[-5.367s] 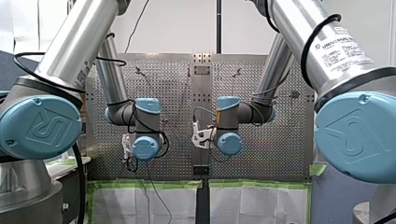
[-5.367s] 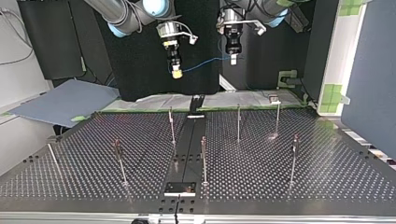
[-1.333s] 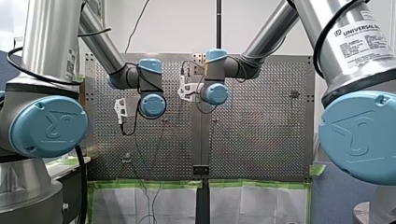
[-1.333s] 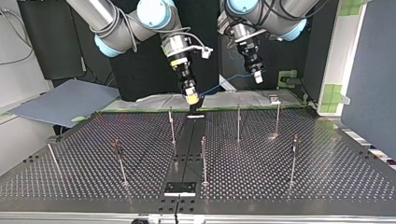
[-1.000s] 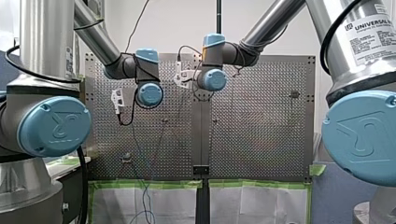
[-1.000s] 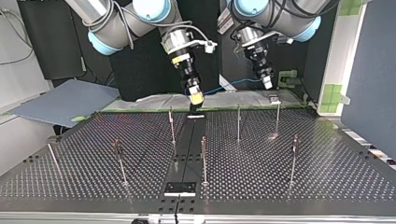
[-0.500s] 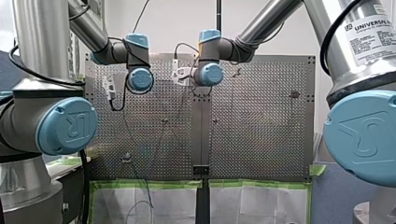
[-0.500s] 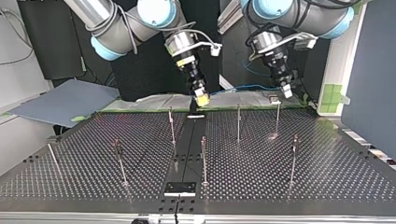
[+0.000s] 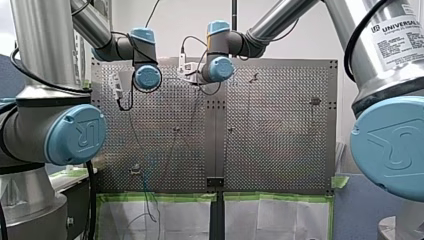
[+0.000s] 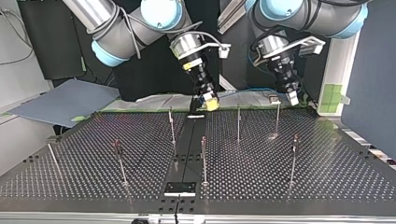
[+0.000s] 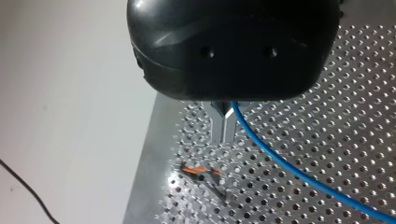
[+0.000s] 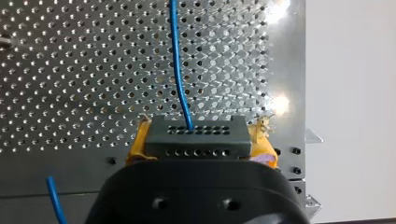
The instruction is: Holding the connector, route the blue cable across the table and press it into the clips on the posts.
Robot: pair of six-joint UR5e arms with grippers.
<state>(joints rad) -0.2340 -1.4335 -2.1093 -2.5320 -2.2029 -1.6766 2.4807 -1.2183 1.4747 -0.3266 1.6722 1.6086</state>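
Observation:
In the right wrist view my right gripper [image 12: 196, 145], with yellow pads [image 12: 138, 145], is shut on a grey connector [image 12: 195, 133]. The blue cable [image 12: 179, 70] leaves the connector and runs in front of the upright perforated board. In the left wrist view my left gripper [image 11: 226, 139] has its metal fingers shut on the blue cable [image 11: 280, 161], above a post with an orange-marked clip [image 11: 201, 171]. In the top view my right gripper [image 10: 211, 101] hangs near the board's middle. My left gripper [image 10: 293, 96] hangs beside the top of a post [image 10: 277, 116].
Several thin posts stand out from the perforated board [image 10: 261, 177], among them a post [image 10: 238, 122] and a post [image 10: 172, 123] lower down and a post [image 10: 204, 158] nearer the middle. A dark rail [image 10: 187, 149] runs down the board's middle.
Both arms have swung out in front of the board. In the top view both grippers moved right and lower; my left one now hangs at the right post, with the cable still strung between them.

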